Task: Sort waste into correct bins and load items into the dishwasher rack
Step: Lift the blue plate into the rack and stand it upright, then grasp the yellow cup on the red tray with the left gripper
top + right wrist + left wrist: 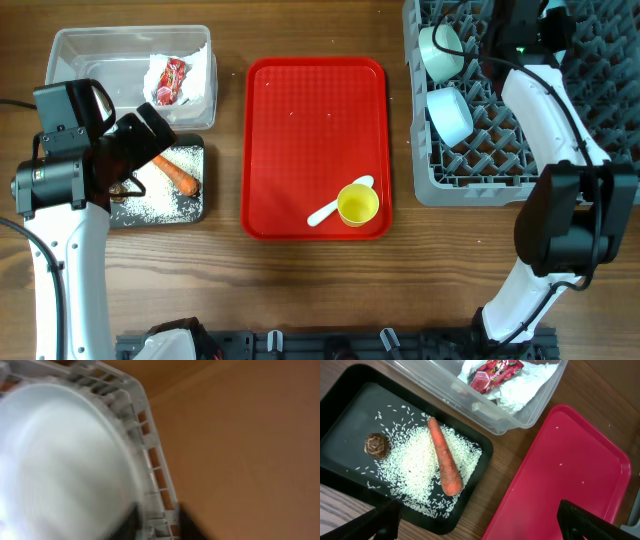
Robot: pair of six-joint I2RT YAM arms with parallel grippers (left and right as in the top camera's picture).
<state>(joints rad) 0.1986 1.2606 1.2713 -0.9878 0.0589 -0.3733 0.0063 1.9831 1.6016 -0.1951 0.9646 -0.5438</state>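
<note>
The grey rack (440,190) is running off the picture at top and right, and the right arm is hiding part of it; two pale blue bowls (448,115) are lying at its left side. The red tray (315,120) is carrying the yellow cup (358,205) and white spoon (325,211). The clear tub (90,50) is holding the tissue (520,390) and red wrapper (492,372). The left gripper (480,525), its fingers wide apart, is hanging above the black tray (350,415), which is holding the rice (415,467), the carrot (445,460) and the brown lump (376,445). The right wrist view is blurred: a pale plate (60,460) is filling its left part inside the rack's corner, and I cannot tell how the right gripper (162,522) is standing.

Bright, even light from above, shadows faint around the red tray (300,150). Left wrist view sharp; right wrist view smears, plate (65,465) blurred.
</note>
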